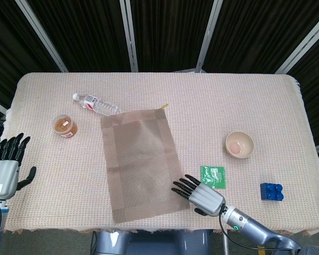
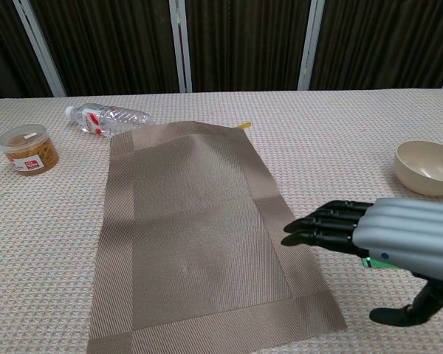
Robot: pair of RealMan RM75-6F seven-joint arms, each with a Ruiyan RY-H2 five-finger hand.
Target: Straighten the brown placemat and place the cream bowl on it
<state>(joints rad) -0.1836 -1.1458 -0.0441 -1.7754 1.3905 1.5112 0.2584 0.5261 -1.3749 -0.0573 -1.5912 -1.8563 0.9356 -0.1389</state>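
Dark slatted panels behind, a cream woven tablecloth filling the middle of the head view. Lying askew at centre frame, the brown placemat, its long sides leaning toward the upper left. Right of centre, well apart from the mat, the cream bowl, upright. Low and right of centre, the right hand, released, holding nothing, fingers spread and reaching over the mat's lower right corner. At the far left edge, the left hand, likewise released and off the table.

Likely risks, as a judgement: dragging the mat by one corner could buckle or fold it rather than turn it; pressing too lightly could let the fingers skid across the weave; a wide swing could push the mat's upper edge into the water bottle near it at the upper left.

Hard to tell from either view: whether the fingertips actually touch the mat or hang just above it. Partly covered by the hand, the green packet. Cut off at the lower frame edge in the chest view, the mat's near left corner.
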